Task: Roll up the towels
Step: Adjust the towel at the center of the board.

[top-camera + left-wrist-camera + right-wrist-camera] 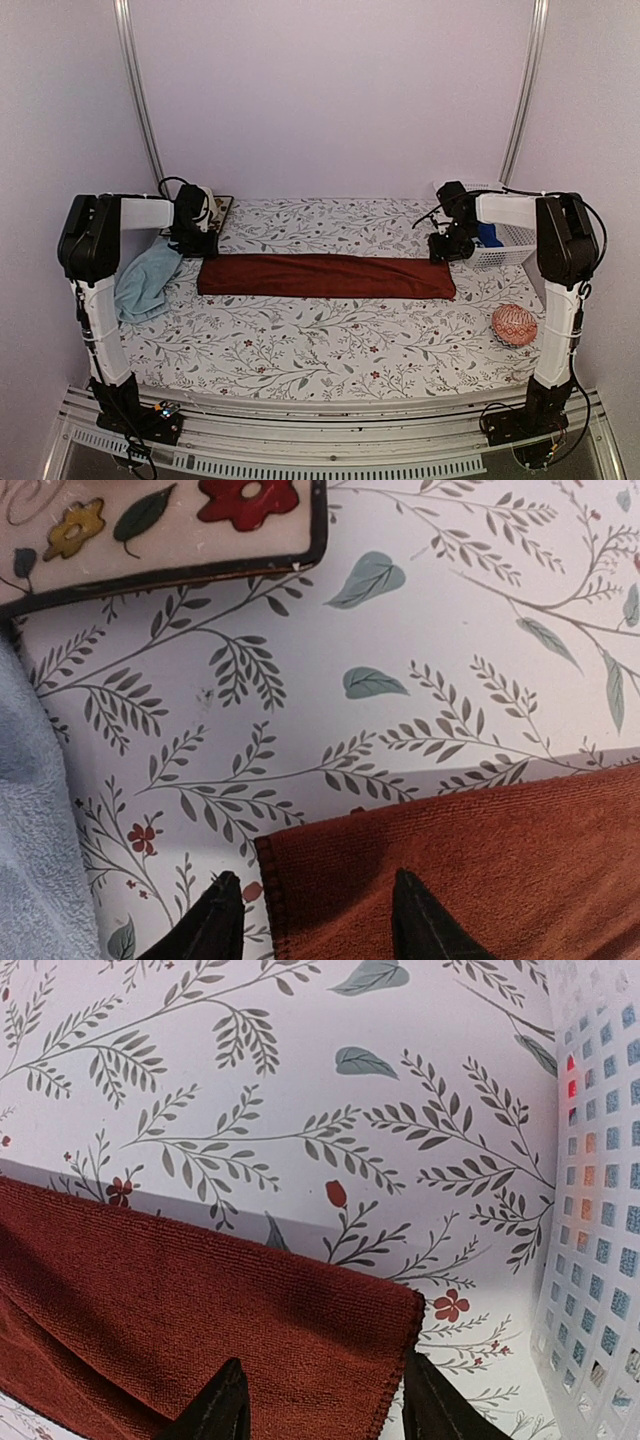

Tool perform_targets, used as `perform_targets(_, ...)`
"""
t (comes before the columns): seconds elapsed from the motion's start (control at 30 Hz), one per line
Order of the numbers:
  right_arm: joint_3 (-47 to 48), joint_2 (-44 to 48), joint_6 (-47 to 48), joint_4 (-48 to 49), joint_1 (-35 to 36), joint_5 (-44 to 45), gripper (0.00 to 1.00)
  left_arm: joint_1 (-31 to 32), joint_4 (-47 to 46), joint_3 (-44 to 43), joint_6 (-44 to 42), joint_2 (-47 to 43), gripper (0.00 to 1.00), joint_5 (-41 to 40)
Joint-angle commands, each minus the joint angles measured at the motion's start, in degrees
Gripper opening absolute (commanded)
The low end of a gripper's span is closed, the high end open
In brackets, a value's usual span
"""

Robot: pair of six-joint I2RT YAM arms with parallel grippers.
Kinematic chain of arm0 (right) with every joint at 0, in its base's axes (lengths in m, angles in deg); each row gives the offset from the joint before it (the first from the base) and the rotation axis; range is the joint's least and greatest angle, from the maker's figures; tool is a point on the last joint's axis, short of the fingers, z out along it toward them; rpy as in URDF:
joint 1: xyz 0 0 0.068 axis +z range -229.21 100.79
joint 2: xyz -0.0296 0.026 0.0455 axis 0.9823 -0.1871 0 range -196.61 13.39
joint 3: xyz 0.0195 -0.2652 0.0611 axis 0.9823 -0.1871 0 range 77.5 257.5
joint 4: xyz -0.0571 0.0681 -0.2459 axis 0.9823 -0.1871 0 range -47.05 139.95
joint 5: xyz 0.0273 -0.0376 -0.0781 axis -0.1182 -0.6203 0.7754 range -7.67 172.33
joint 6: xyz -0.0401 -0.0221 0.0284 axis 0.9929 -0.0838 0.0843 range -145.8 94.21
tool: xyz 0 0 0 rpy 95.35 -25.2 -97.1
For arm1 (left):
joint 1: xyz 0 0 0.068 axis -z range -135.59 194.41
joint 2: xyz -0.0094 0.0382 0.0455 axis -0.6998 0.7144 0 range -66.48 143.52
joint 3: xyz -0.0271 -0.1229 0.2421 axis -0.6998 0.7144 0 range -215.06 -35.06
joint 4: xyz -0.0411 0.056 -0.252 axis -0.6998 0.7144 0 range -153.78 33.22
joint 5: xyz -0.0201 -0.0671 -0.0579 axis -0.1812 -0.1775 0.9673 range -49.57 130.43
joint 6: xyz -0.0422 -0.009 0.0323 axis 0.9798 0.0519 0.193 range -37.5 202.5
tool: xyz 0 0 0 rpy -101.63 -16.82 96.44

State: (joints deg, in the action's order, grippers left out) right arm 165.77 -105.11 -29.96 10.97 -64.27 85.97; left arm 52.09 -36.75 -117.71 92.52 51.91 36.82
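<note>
The dark maroon towel (325, 276) lies flat as one long, narrow band across the middle of the floral tablecloth (300, 345), running left to right between the two arms. The left gripper (315, 925) is down at the band's left end with its jaws parted: one black fingertip sits over the bare cloth just outside the towel's corner, the other over the maroon fabric, so the end edge runs between them. Nothing is pinched or bunched there. The right gripper (320, 1415) is at the opposite end, jaws likewise apart, one tip over the towel and the other right at its end edge; the fabric between them lies smooth.

The pale blue towel (148, 280) is crumpled in a loose heap at the left edge of the table, beside the left arm and apart from the maroon one. A flower-painted tray with a dark rim (150, 530) sits just behind the left gripper. A white mesh basket (518, 243) stands by the right gripper, holding something bright blue (488, 235). An orange-pink patterned ball (515, 325) rests near the right arm
</note>
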Motion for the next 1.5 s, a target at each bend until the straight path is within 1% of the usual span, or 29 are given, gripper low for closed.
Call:
perform_targets(0.0, -2.1, -1.4, -4.7, 2.5, 0.4, 4.5, 0.54, -0.5, -0.1, 0.5, 0.7, -0.8, 0.5, 1.0)
perform_targets(0.13, -2.3, -1.7, -7.0, 3.6, 0.8, 7.9, 0.54, -0.5, -0.5, 0.7, 0.5, -0.7, 0.5, 0.9)
perform_targets(0.23, -2.1, -2.1, -8.6, 3.9, 1.2, 10.2, 0.54, -0.5, -0.7, 0.7, 0.6, -0.6, 0.47, 1.0)
perform_targets(0.4, -3.1, -2.7, -10.0, 6.2, 1.4, 11.1, 0.53, -0.5, -1.3, 0.6, 0.9, -0.3, 0.43, 1.8)
perform_targets(0.53, -3.4, -2.9, -10.9, 7.7, 1.4, 8.5, 0.48, -0.5, -1.3, 0.9, 1.1, -0.3, 0.42, 2.7)
perform_targets(0.7, -3.5, -3.0, -11.0, 7.3, 1.5, 7.3, 0.38, -0.5, -1.1, 1.1, 1.5, -0.4, 0.41, 2.7)
perform_targets(0.93, -3.1, -2.9, -10.6, 6.1, 1.5, 7.8, 0.28, -0.7, -1.1, 1.4, 1.4, -0.3, 0.3, 1.1)
perform_targets(1.03, -3.4, -2.5, -10.3, 5.6, 1.5, 8.4, 0.21, -0.8, -1.2, 1.4, 1.3, -0.3, 0.24, 0.7)
perform_targets(1.1, -3.7, -2.4, -10.1, 5.6, 1.5, 8.9, 0.2, -0.8, -1.2, 1.4, 1.2, -0.3, 0.2, 0.3)
perform_targets(1.2, -3.2, -2.5, -9.8, 5.2, 1.4, 9.2, 0.1, -0.8, -1.0, 1.2, 1.2, -0.5, 0.12, 0.3)
perform_targets(1.3, -2.8, -2.5, -9.4, 5.0, 1.4, 9.4, 0.04, -0.9, -0.9, 1.5, 1.4, -0.8, 0.05, 0.1)
perform_targets(1.37, -2.6, -2.6, -9.0, 4.9, 1.4, 9.5, 0.03, -0.9, -1.0, 1.8, 1.6, -1.0, 0.04, -0.4)
perform_targets(1.43, -2.3, -2.7, -8.7, 4.7, 1.3, 9.8, 0.02, -0.9, -1.0, 2.3, 1.8, -1.2, 0.0, -0.9)
perform_targets(1.47, -2.2, -2.8, -8.6, 4.6, 1.3, 9.9, 0.02, -0.9, -1.2, 2.6, 2.0, -1.4, 0.0, -1.2)
